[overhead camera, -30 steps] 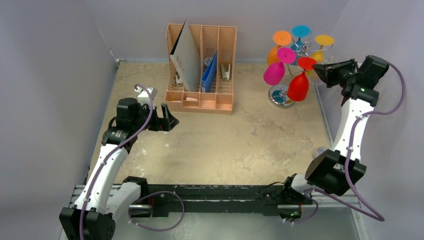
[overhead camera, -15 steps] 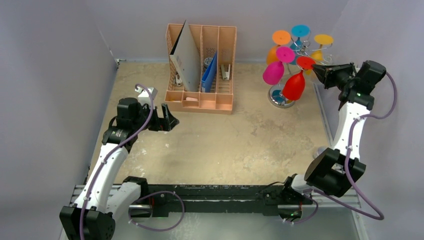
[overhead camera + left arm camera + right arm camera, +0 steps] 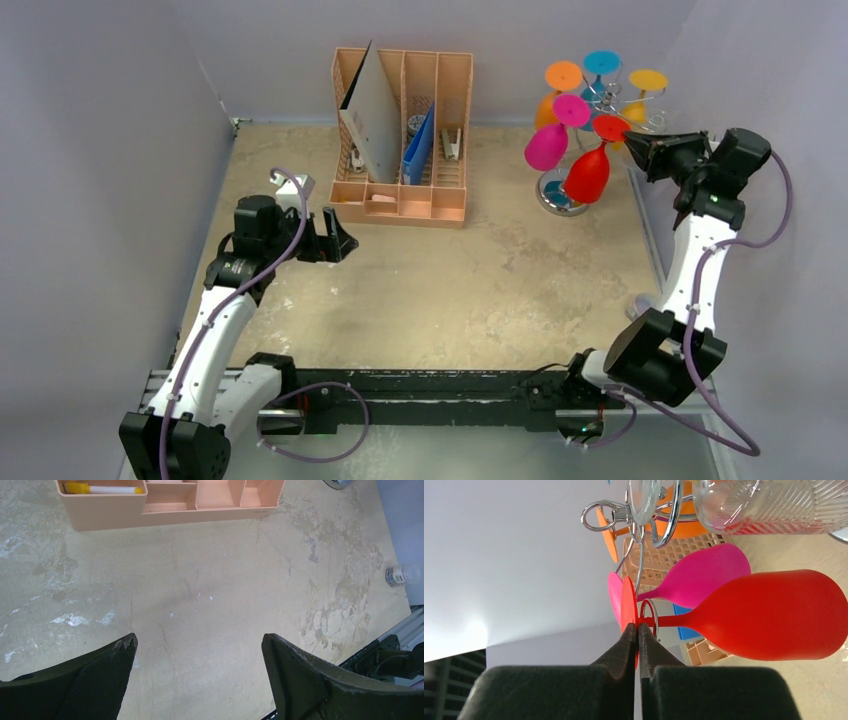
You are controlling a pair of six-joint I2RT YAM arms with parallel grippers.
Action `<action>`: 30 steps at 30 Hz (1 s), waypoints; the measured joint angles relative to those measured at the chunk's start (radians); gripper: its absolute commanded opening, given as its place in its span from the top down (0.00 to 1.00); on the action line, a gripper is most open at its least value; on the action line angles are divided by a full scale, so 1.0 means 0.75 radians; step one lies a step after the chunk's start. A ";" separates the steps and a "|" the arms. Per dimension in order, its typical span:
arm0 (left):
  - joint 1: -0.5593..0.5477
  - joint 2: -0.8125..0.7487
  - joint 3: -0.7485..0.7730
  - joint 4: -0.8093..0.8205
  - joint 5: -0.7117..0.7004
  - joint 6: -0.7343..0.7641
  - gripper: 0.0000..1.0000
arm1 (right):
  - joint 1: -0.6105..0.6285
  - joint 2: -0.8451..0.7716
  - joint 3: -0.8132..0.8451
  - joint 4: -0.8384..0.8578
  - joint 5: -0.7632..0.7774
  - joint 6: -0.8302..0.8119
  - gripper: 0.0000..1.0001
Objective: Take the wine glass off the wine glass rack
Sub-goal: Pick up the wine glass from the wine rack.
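Observation:
The silver wire rack stands at the back right on a round disc base, with several coloured glasses hanging on it. The red wine glass hangs bowl down at its near side. My right gripper is shut on the thin edge of the glass's red foot disc. In the right wrist view the gripper pinches that disc, the stem passes through a wire loop, and the red bowl lies to the right. My left gripper is open and empty over the bare table.
A peach slotted organiser with papers and a blue folder stands at the back centre; its front shows in the left wrist view. A pink glass, an orange glass and a clear ribbed glass hang close by the red one. Walls enclose the table.
The red glass's bowl has swung slightly left and the right wrist has shifted a little, still pinching the foot disc. The left arm has not moved.

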 measured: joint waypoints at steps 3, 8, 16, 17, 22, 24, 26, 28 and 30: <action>0.000 0.000 0.000 0.000 -0.001 0.000 0.07 | 0.000 -0.010 -0.013 0.010 0.000 0.010 1.00; 0.000 0.001 0.000 0.001 0.004 0.000 0.06 | -0.001 -0.041 -0.035 0.021 -0.002 0.016 1.00; 0.000 0.002 0.000 0.001 0.008 0.000 0.06 | 0.003 -0.071 -0.043 0.036 -0.036 0.019 1.00; 0.000 0.002 0.000 0.001 0.008 0.000 0.06 | 0.003 -0.071 -0.043 0.036 -0.038 0.018 1.00; 0.000 0.002 0.000 0.001 0.007 0.000 0.06 | 0.003 -0.069 -0.037 0.027 -0.026 0.012 1.00; 0.000 0.002 0.000 0.000 0.007 0.000 0.05 | 0.003 -0.067 -0.027 0.021 -0.008 0.007 1.00; 0.000 0.002 0.000 0.000 0.007 0.000 0.05 | 0.003 -0.062 -0.013 0.015 0.012 0.002 1.00; 0.000 0.002 0.000 -0.001 0.008 0.000 0.04 | 0.003 -0.052 0.001 0.007 0.034 -0.005 1.00; 0.000 0.002 0.000 -0.004 0.007 0.000 0.03 | 0.003 -0.045 0.009 -0.002 0.048 -0.012 1.00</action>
